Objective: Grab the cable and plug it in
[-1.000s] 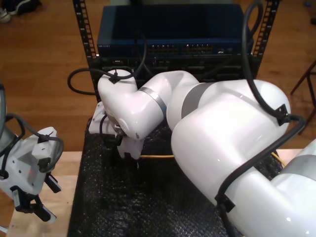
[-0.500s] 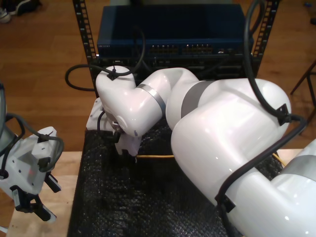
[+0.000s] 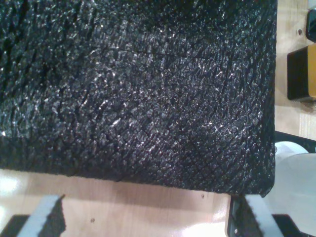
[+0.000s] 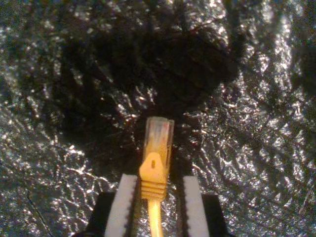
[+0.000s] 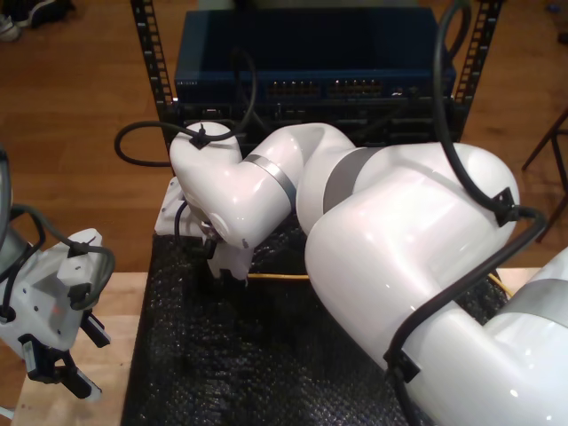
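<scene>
pads [image 4: 193, 207] of my second gripper [image 4: 157, 207] closing on cable [image 4: 157, 148], above black mat [image 4: 256, 123]

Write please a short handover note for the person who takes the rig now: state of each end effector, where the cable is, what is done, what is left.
My second gripper: closing on the cable just behind its clear plug, which points forward, above the black mat.
My first gripper: open, empty, over the mat's edge at the exterior view's left.
Done: the cable is between the pads; the rest of it trails across the mat toward the exterior view's right.
Left: grip the cable, carry the plug to a port on the blue switch in the rack and push it in. Not yet plugged.
</scene>
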Controlling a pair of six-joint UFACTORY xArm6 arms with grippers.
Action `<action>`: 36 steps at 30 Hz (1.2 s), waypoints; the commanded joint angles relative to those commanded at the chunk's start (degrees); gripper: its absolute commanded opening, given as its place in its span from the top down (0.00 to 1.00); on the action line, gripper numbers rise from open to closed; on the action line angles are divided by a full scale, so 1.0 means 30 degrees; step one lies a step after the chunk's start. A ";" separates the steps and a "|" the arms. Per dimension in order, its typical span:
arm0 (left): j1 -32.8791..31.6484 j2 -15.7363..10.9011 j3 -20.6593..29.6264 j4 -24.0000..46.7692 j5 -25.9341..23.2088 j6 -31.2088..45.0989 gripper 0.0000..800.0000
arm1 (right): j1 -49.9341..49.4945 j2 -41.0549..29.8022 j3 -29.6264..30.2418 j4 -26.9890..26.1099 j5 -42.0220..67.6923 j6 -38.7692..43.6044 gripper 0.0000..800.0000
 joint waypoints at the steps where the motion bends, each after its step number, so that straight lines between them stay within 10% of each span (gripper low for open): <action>1: 0.0000 0.0000 0.0000 0.0000 -0.0029 0.0000 0.00 | 0.0000 0.0000 0.0000 0.0000 0.0000 0.0000 0.75; 36: -0.0029 0.0029 -0.0059 -0.1260 0.0264 0.0147 0.00 | -0.1084 -0.1934 0.0791 -0.0059 0.0147 -0.3370 0.99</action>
